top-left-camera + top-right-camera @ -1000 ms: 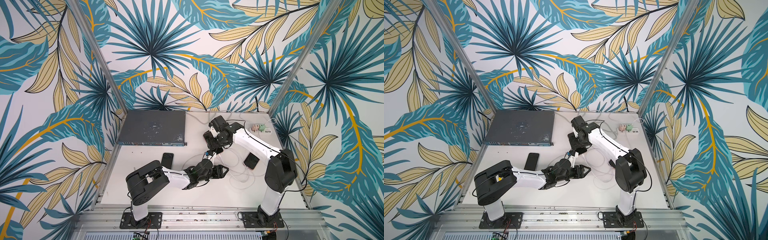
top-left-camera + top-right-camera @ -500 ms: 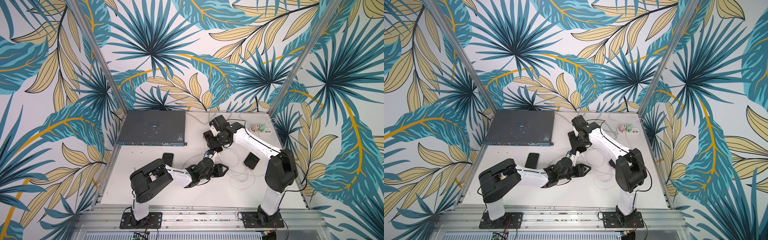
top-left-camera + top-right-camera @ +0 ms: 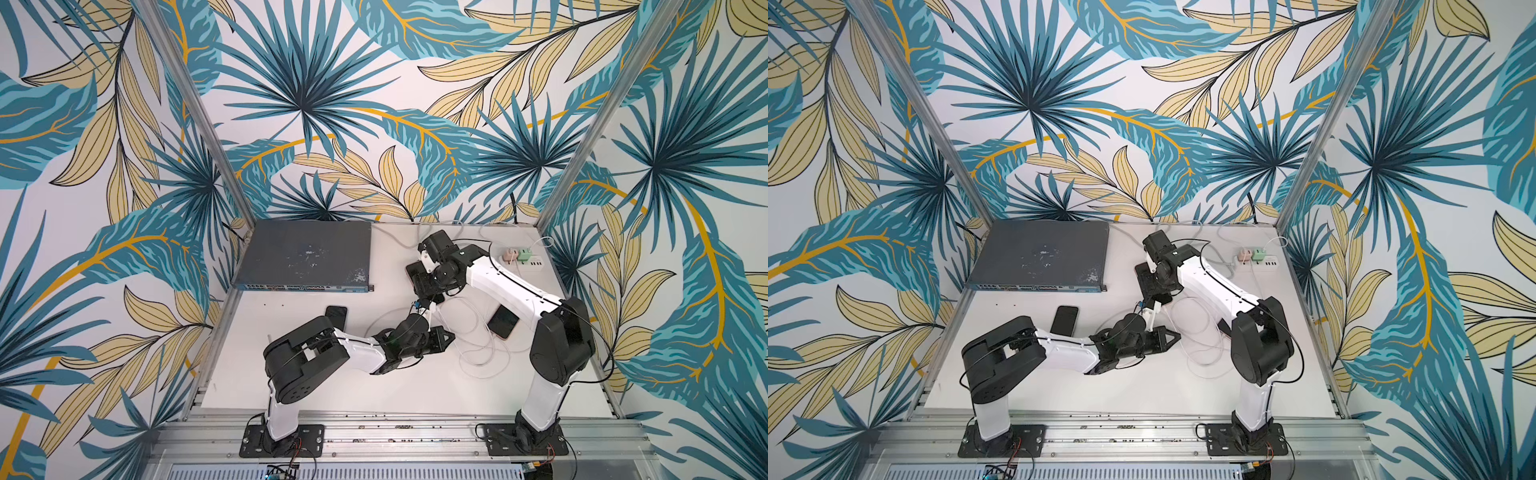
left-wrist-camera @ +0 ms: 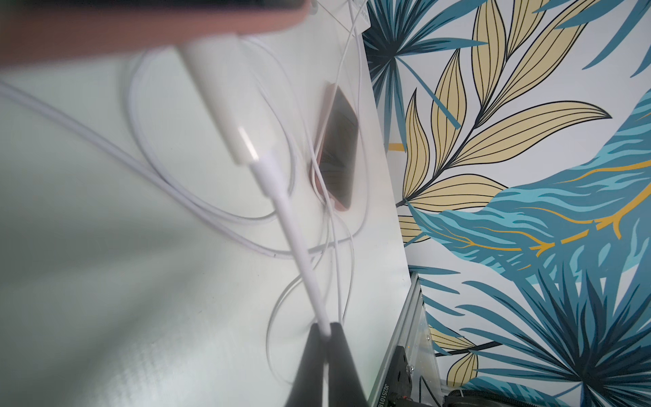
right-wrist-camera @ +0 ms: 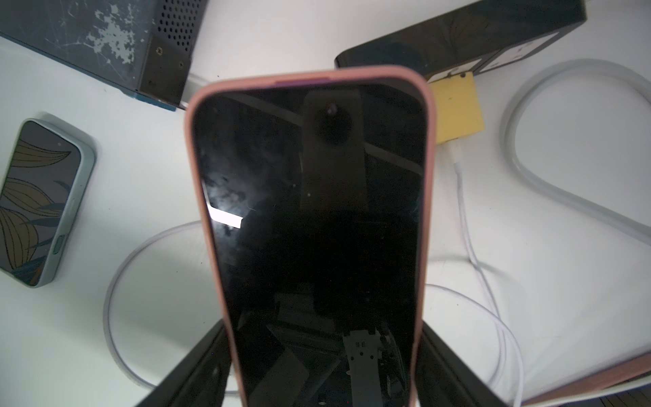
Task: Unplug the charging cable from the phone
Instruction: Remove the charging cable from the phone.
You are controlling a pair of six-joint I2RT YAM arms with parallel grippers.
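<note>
The phone, in its pink case, is held up off the tabletop, just off the front corner of the grey network switch, on the side away from the dark spare handset lying in front of that switch. The right hand grips it across its long edges, fingers set wide on either side of the case.

The left hand is pressed together on the white charging cable, pinching the thin cord a little way down from the plug rather than the plug body itself. In the left wrist view the plug runs straight up to the pink bottom edge of the phone and looks seated there (that end is blurred, so I cannot be certain).

By my reading both grasps are made and the separation is not: what is left is the pull itself, cord drawn away from the phone while the phone is held firm. A pinch on the cord may strain or slip before the plug lets go.
</note>
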